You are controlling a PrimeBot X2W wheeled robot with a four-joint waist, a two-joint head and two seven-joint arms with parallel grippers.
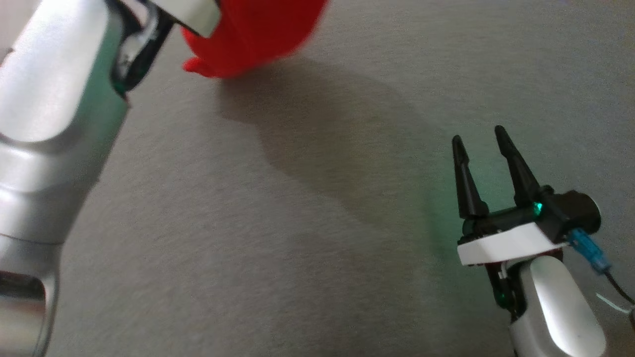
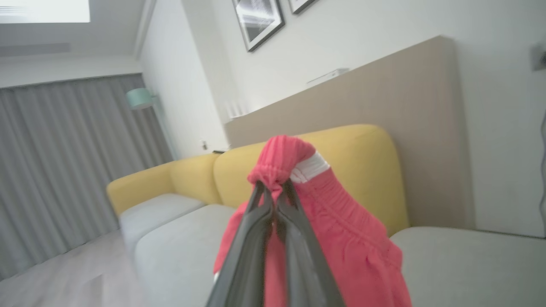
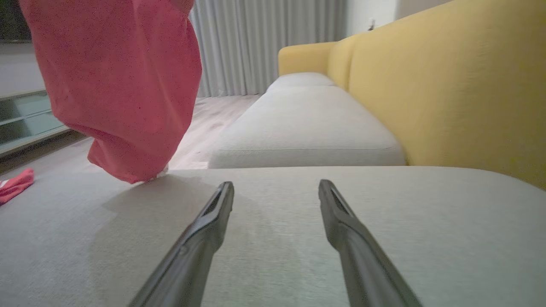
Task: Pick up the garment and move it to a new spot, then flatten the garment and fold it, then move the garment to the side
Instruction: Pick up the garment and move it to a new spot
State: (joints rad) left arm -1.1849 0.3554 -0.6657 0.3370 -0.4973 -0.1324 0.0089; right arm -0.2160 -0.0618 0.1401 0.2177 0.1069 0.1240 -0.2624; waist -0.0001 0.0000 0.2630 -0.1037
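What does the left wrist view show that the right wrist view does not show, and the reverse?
Left wrist view: the left tool shut on the gathered waistband of the red garment, framed pictures, a teal lamp. Right wrist view: the right tool open above the grey cushion, a small red cloth lying at far left. Shared: the red garment, yellow sofa back, grey curtain.

My rig: a glossy silver left forearm [image 1: 49,99]; the right gripper [image 1: 477,135] with two tapered black fingers [image 1: 466,178] on a white plate [image 1: 511,245], a green light [image 1: 537,208], a blue connector [image 1: 588,248] and a black cable [image 1: 620,288].
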